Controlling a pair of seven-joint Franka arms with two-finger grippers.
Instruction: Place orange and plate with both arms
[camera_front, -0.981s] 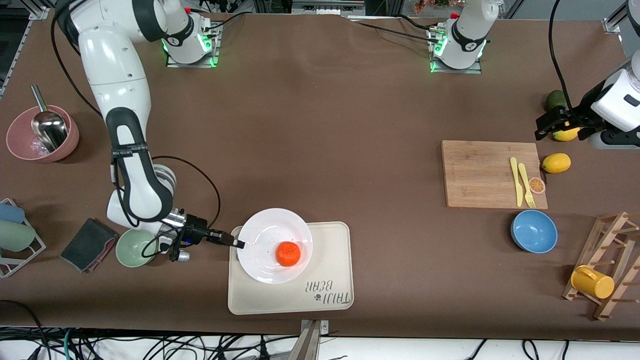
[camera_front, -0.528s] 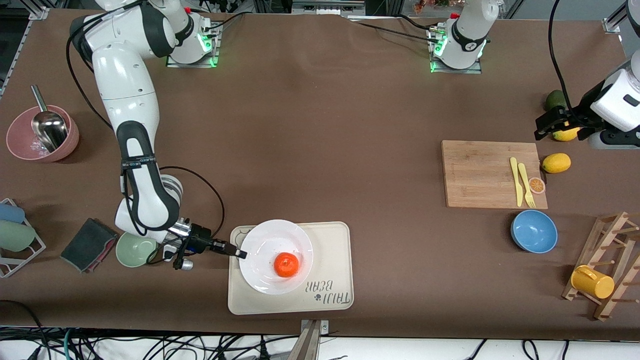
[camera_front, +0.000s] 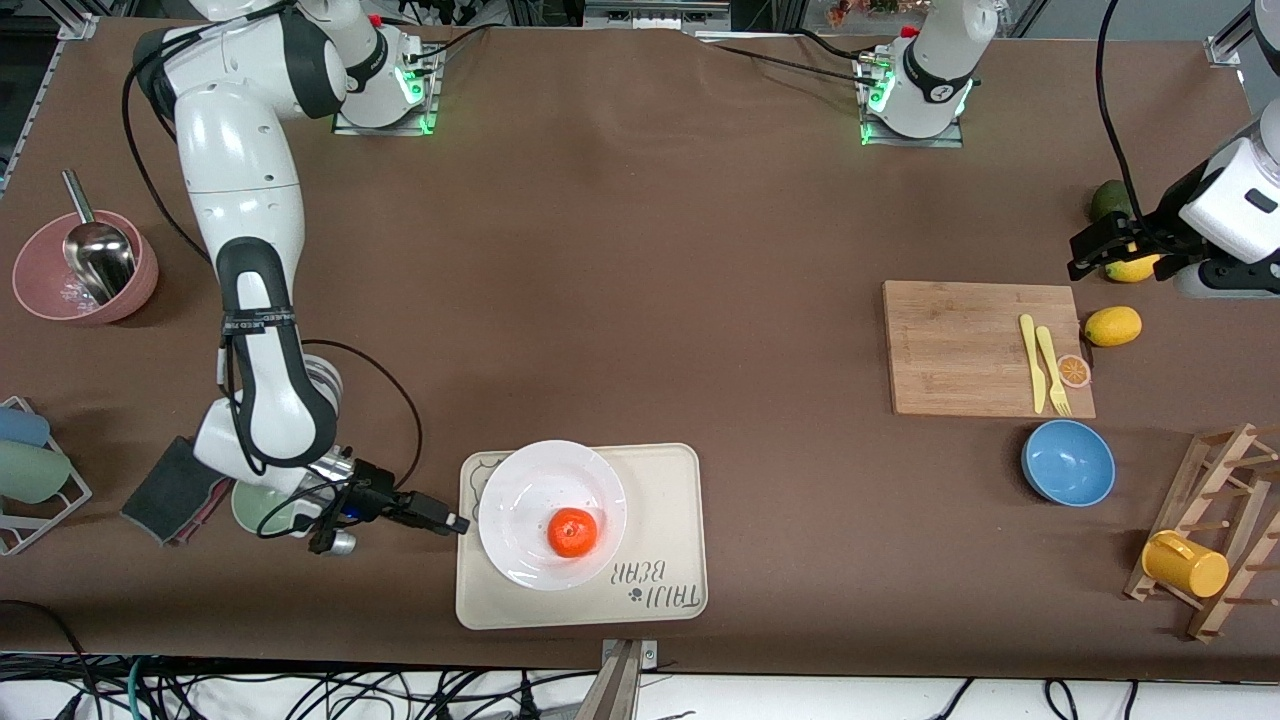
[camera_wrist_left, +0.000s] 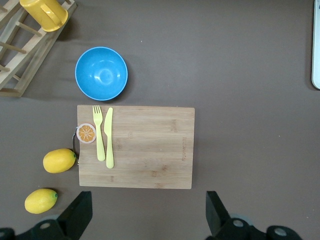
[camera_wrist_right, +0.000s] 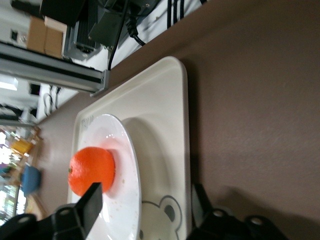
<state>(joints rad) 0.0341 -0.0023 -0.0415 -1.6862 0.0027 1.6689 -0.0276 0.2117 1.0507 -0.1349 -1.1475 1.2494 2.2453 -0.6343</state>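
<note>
At lower centre of the front view, the right gripper (camera_front: 452, 523) (open, empty) sits just beside the plate (camera_front: 525, 480); a nudge could roll the orange (camera_front: 572, 532) off. The left gripper (camera_front: 1085, 255), open and empty, waits at upper right.

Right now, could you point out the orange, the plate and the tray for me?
orange (camera_front: 573, 532), front view, middle of the fruit.
plate (camera_front: 520, 490), front view, bare white inner surface.
tray (camera_front: 665, 490), front view, bare beige part beside the plate.
</note>
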